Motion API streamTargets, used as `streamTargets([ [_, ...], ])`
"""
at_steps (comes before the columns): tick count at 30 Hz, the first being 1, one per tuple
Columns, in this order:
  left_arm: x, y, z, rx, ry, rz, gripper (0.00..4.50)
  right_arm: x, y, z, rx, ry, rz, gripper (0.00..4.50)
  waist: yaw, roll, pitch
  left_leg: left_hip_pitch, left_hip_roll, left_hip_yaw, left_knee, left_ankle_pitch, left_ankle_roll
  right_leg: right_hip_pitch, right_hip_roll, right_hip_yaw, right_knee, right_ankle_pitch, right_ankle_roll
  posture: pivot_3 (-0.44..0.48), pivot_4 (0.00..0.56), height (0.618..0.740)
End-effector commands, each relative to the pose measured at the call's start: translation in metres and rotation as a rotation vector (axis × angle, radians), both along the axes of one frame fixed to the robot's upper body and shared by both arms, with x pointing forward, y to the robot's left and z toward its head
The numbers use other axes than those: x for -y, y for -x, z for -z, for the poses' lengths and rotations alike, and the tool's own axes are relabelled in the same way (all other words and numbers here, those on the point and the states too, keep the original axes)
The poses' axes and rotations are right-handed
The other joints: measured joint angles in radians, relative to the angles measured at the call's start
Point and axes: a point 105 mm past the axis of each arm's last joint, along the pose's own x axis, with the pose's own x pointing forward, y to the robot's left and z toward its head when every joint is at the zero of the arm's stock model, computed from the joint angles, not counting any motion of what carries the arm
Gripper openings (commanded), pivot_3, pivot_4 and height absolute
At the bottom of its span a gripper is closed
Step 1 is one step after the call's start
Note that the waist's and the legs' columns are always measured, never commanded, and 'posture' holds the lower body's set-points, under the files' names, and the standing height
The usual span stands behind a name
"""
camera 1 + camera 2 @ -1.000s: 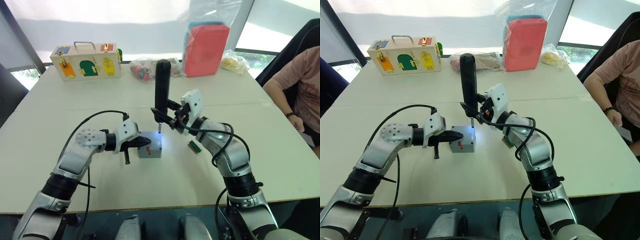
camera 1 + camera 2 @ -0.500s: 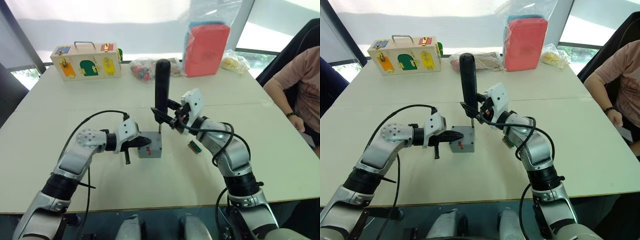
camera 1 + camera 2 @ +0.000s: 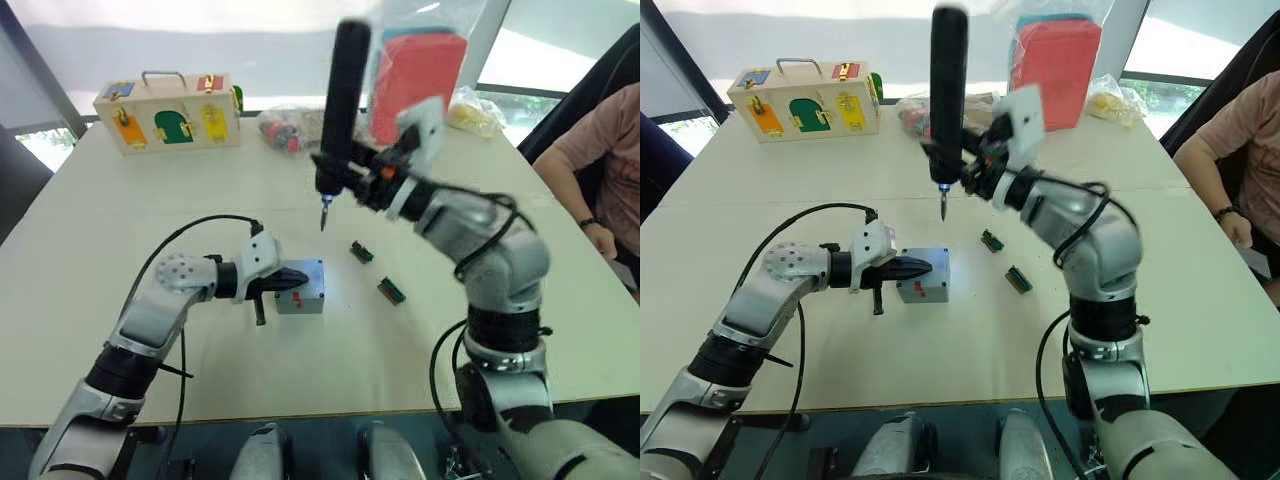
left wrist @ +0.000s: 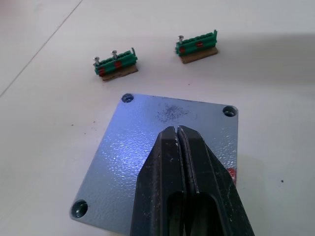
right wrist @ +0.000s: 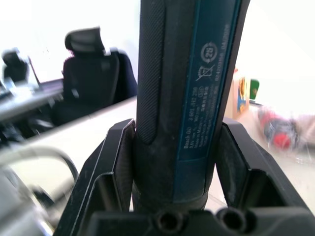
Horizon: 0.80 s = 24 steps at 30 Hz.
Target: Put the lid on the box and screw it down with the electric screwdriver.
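Observation:
The grey box [image 3: 298, 301], with a red mark on its side, sits mid-table with the lid [image 4: 133, 142] on top. Screw holes show at the lid's corners. My left gripper [image 3: 293, 279] is shut, its fingertips [image 4: 170, 147] lying flat over the lid's middle. My right gripper [image 3: 348, 176] is shut on the black electric screwdriver [image 3: 346, 95]. It holds the tool upright, high above the table. The metal bit points down, well above and behind the box. In the right wrist view the fingers [image 5: 116, 164] clamp the screwdriver [image 5: 187, 93] on both sides.
Two small green terminal blocks [image 3: 361, 251] [image 3: 390, 291] lie right of the box. At the back stand a wooden box with coloured doors [image 3: 165, 110], a red pouch in a plastic bag [image 3: 415, 85] and small bags. A person [image 3: 600, 150] sits at the right.
My right arm has lifted the screwdriver from the lid's far right corner, up and back. The left gripper still rests on the lid.

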Motion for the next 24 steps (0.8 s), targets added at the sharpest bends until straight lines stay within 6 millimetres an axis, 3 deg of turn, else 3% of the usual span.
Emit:
streamTargets([
  [1,-0.002,0.004,-0.036,0.097,0.04,0.021,0.0,0.021,0.012,-0.013,-0.042,0.045,0.007,1.87,-0.001,-0.002,0.003,0.0,0.0,0.0,0.0,0.0,0.0,0.0,0.0,0.0,0.0,0.0,0.0,0.0,0.15,0.73],
  [3,-0.005,0.006,-0.044,0.114,0.042,0.029,0.0,0.036,0.007,-0.003,-0.125,0.12,0.079,1.87,-0.003,-0.002,0.006,0.0,0.0,0.0,0.0,0.0,0.0,0.0,0.0,0.0,-0.001,0.0,0.0,0.0,0.15,0.73],
  [8,-0.017,0.017,-0.074,0.129,0.102,0.045,0.0,0.097,-0.004,0.032,-0.316,0.461,0.342,1.87,-0.002,0.001,0.016,-0.001,0.0,0.0,0.0,0.0,0.0,-0.001,-0.001,0.0,-0.001,0.0,0.0,0.0,0.15,0.73],
  [14,-0.021,0.026,-0.09,0.133,0.128,0.053,0.0,0.141,-0.01,0.069,-0.575,0.634,0.477,1.87,-0.009,0.001,0.022,-0.002,-0.001,0.002,0.0,0.0,0.0,-0.002,0.0,0.0,-0.001,0.0,0.0,0.0,0.15,0.73],
  [21,-0.021,0.035,-0.095,0.137,0.139,0.048,0.0,0.169,-0.007,0.118,-0.872,0.719,0.526,1.87,-0.004,0.001,0.027,-0.002,-0.001,0.001,0.0,0.0,0.0,-0.002,0.001,0.0,-0.001,0.0,0.0,0.0,0.15,0.73],
  [24,-0.021,0.037,-0.097,0.142,0.148,0.038,0.0,0.17,-0.008,0.137,-0.961,0.725,0.513,1.87,-0.003,0.0,0.028,-0.003,-0.002,0.001,0.001,0.0,0.0,-0.002,0.001,0.0,-0.001,0.0,0.0,0.0,0.15,0.73],
])
